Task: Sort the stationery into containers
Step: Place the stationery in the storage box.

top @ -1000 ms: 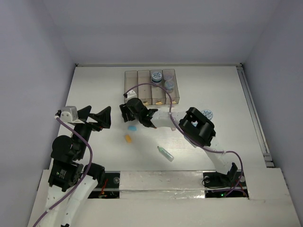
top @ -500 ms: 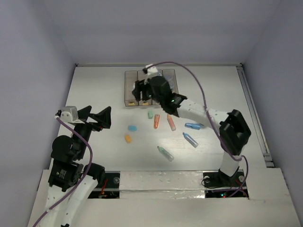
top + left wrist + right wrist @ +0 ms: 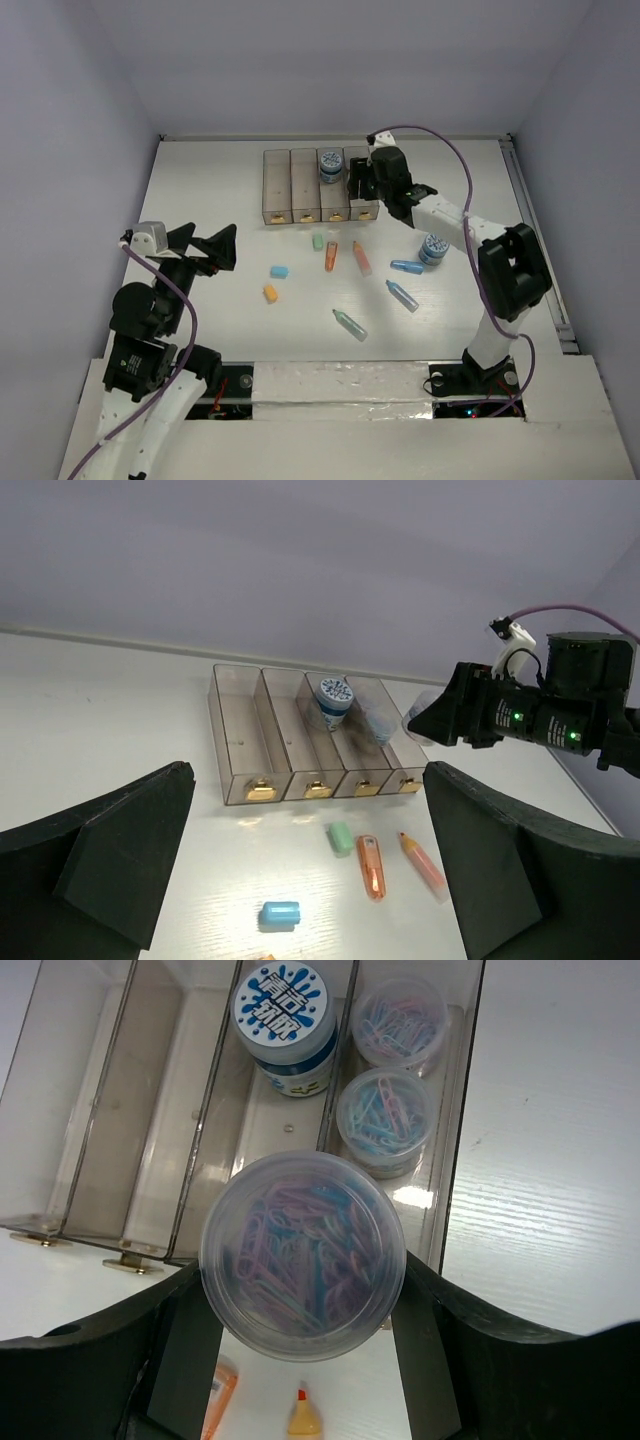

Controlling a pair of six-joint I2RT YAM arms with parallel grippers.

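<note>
The clear round plastic jar of pastel paper clips (image 3: 303,1255) sat clamped in my right gripper (image 3: 305,1305), the jaws spread only to the jar's width. It was held over the near end of the row of four translucent grey-brown bins (image 3: 100,1110). Two more clip jars (image 3: 385,1120) lay in the rightmost bin (a blue-lidded jar (image 3: 285,1020) in the one beside it). My left gripper (image 3: 204,244) stood wide open and held nothing, well apart from the bins.

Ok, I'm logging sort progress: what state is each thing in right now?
Right gripper, shut on a clip jar above the bins.
Left gripper, open, empty.
Two left bins, empty.
Third bin, holds one blue-lidded jar.
Fourth bin, holds two clip jars.
Markers, erasers, one jar, loose on the table.
</note>
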